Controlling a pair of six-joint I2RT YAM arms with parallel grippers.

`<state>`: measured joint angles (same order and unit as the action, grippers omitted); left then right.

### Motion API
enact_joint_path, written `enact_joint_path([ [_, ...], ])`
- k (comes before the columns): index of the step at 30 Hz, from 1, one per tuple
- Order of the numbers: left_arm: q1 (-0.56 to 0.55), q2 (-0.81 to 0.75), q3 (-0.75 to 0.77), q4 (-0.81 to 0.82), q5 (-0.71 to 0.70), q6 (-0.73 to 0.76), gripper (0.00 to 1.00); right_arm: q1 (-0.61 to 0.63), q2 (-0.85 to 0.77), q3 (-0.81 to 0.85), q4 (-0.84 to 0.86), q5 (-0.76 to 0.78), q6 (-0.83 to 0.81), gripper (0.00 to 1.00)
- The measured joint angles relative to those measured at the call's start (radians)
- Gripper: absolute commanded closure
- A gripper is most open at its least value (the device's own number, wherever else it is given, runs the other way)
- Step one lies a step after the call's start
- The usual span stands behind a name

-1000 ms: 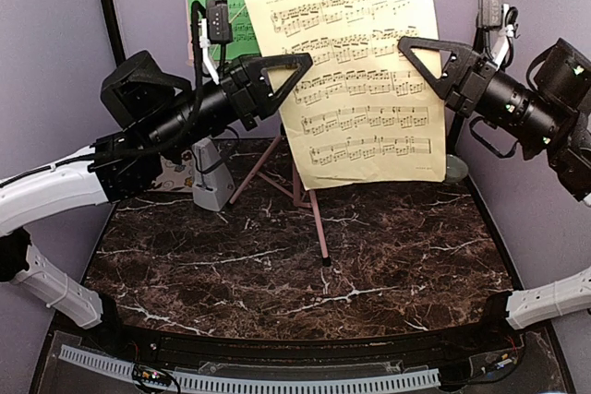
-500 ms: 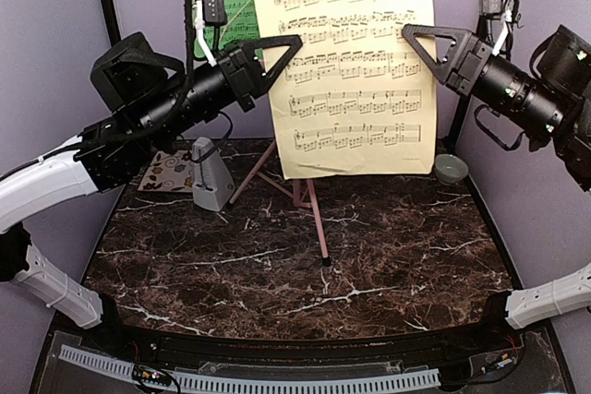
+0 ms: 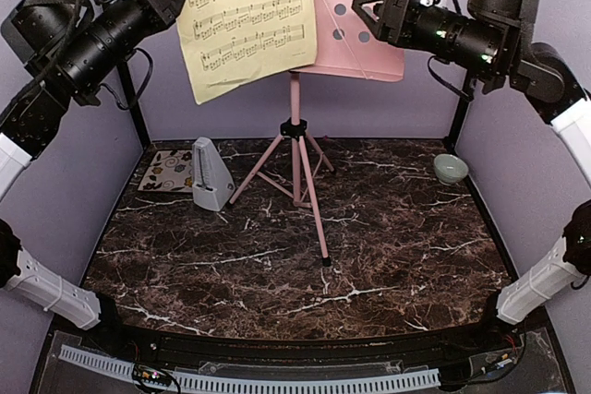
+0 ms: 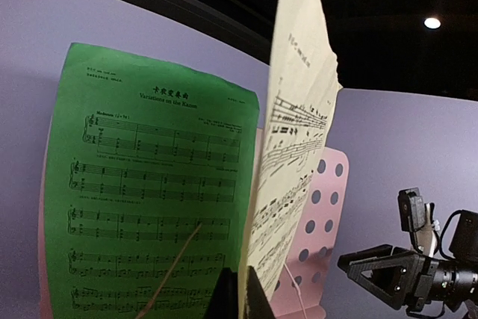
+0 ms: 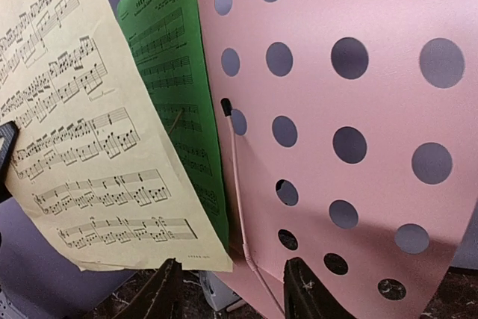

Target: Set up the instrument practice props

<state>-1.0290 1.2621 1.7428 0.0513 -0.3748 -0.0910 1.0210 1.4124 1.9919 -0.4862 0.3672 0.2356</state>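
Left wrist view: left fingers pinch the pale-yellow page; right fingers parted, empty.

Cropped by the overhead view's upper edge: the top of the pale-yellow page and of the pink music stand, at its dotted panel. Covered along its left side by that yellow sheet in the right wrist view: the green page; its foot cut off in the left wrist view. Only dark tips of the left claw showing, pinched on the yellow sheet's edge. Right claw likewise cropped to two finger stubs. Corner print on the green sheet too fine to read.
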Motion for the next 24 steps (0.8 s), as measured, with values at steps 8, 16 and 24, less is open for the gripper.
enact_joint_path([
  [8,0.073,0.067,0.166,-0.072,-0.048,0.076,1.00,0.000,0.205,0.210,-0.083,0.047,-0.049,0.54],
  [16,0.107,0.120,0.226,-0.114,0.017,0.123,1.00,0.000,0.277,0.246,-0.077,0.100,-0.067,0.58],
  [24,0.132,0.137,0.252,-0.118,0.082,0.137,1.00,-0.008,0.296,0.246,-0.049,0.126,-0.071,0.88],
])
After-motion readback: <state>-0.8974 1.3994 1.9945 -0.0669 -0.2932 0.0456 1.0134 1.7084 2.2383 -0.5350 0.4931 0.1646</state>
